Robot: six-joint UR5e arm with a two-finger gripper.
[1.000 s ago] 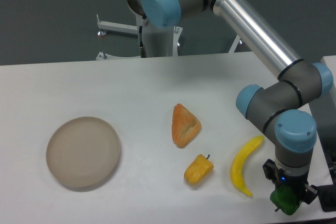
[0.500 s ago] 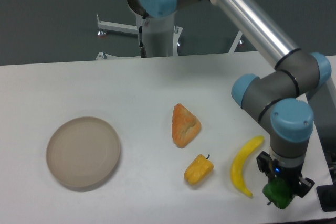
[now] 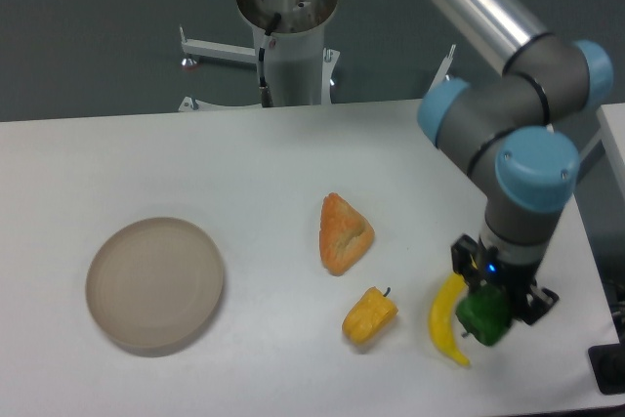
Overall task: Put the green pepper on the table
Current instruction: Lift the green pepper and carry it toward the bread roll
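Green pepper (image 3: pixel 484 316) sits clamped in the end effector (image 3: pixel 488 312), banana (image 3: pixel 450 319) at nine o'clock; lowering here risks bumping it.

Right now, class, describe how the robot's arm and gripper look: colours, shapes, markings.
The arm is a shiny silver tube joined by dark grey cylindrical joints with light blue round caps. The gripper is small, black and blocky, with a tiny blue light.
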